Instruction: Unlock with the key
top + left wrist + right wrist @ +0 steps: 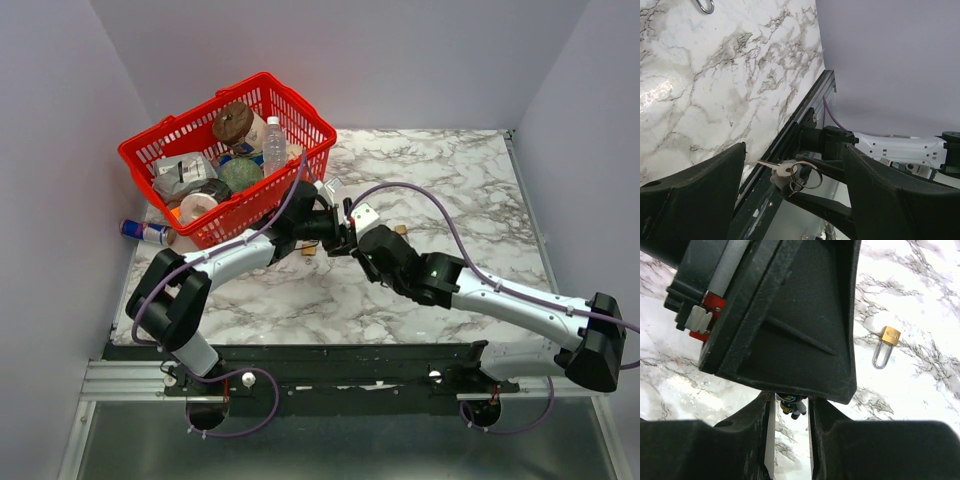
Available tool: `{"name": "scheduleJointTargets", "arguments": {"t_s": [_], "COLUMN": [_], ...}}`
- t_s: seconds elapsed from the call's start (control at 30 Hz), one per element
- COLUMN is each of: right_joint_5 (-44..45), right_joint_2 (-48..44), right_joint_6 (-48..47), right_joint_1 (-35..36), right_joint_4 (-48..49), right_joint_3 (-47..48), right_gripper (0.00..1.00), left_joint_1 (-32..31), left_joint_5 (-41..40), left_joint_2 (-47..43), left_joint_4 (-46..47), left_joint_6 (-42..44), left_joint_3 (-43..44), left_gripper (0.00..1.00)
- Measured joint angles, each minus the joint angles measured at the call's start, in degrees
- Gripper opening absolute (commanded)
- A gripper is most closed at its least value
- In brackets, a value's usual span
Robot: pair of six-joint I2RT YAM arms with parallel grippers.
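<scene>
Right pincer (pixel 790 401), nearly closed, grips the key (pixel 785 170) above the middle of the desk (pixel 470 180), between the wide-open jaws of the left pincer (pixel 795 150); the padlock (pixel 888 340) lies apart, shackle shut, so inserting and turning remain.

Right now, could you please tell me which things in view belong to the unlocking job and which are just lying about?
For the job:
- the key, on its ring
- the brass padlock, lying on the marble table

Just lying about:
- the red basket, full of groceries
- the drink can beside it
</scene>
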Motion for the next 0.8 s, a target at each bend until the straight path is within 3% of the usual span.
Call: {"name": "scheduleJointTargets", "arguments": {"t_s": [0.23, 0.6, 0.8], "right_joint_5": [1.1, 1.4, 1.6], "right_joint_2": [0.0, 0.6, -0.2], "right_joint_6": [-1.8, -2.0, -0.6], "right_joint_1": [0.9, 1.2, 1.4], "right_joint_4": [5.0, 6.6, 6.7], "right_joint_3": [-2.9, -3.4, -4.6], "right_gripper": [0.01, 0.01, 0.01], "left_joint_1": [-0.1, -0.1, -0.2], "left_joint_5": [0.2, 0.5, 0.5], "left_joint_2": [0.1, 0.2, 0.7], "left_joint_4": [3.3, 5.5, 4.9], "left_joint_6": [-3.2, -4.0, -2.9], "left_joint_3": [-1.7, -2.2, -2.4], "left_gripper": [0.75, 0.48, 0.15]}}
